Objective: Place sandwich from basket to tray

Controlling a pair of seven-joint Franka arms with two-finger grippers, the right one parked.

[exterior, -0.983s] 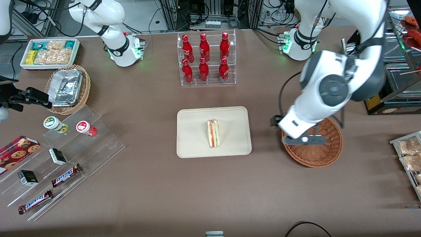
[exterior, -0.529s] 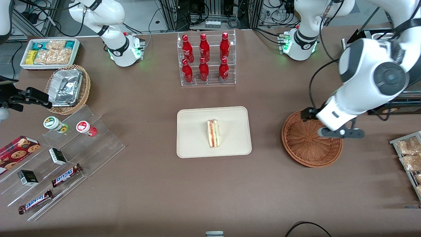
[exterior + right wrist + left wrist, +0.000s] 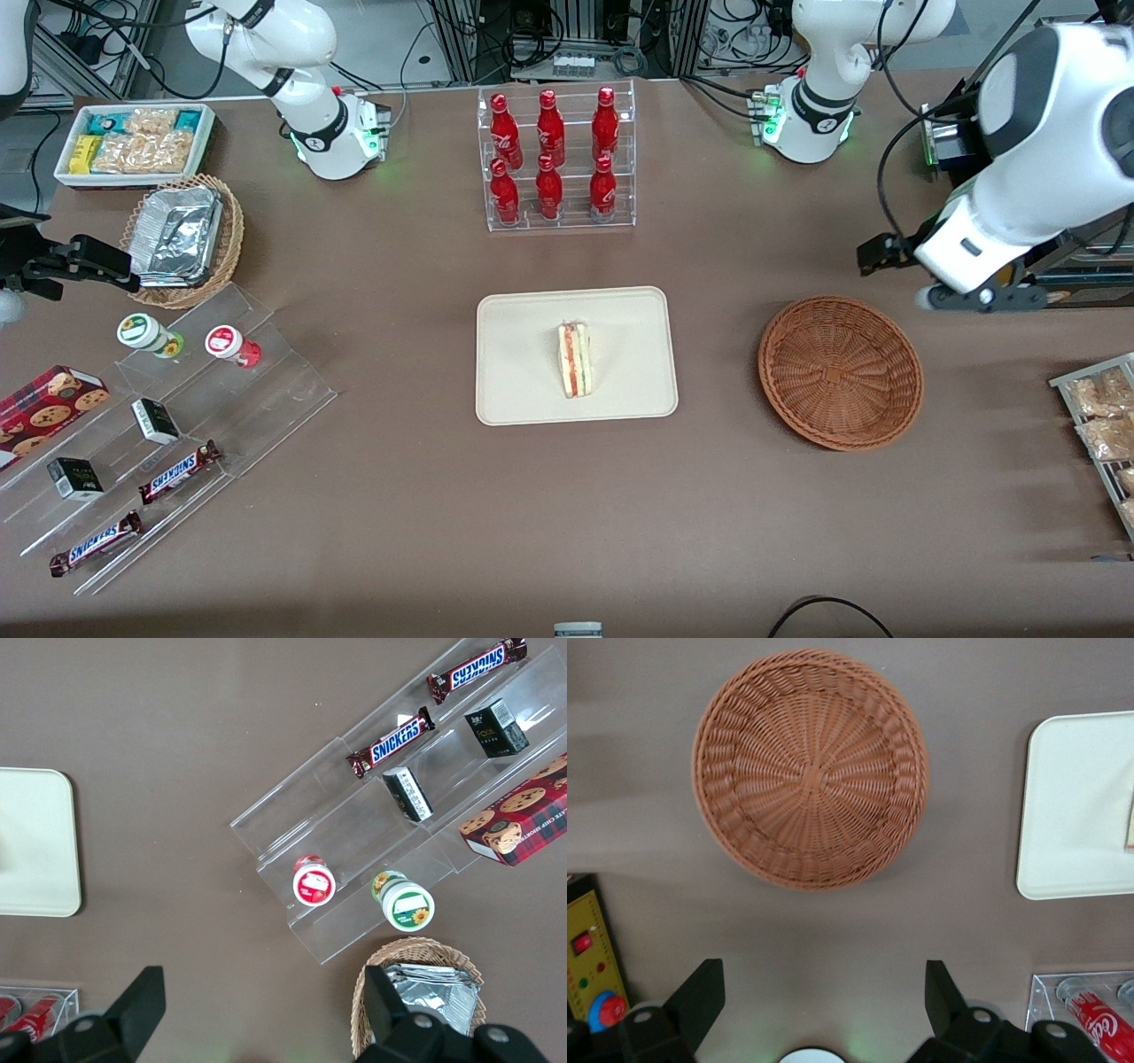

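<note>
resting on tray, sandwich well apart from claw

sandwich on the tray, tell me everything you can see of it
The sandwich is a small triangular wedge of pale tan bread, its cut edge showing red, white and green filling layers. It lies near the middle of the cream tray, touching only the tray's surface, with its long side running toward the front camera. Nothing holds it: the left arm's pincer is open, up near the working arm's end of the table, past the empty reddish-brown wicker basket.
</note>
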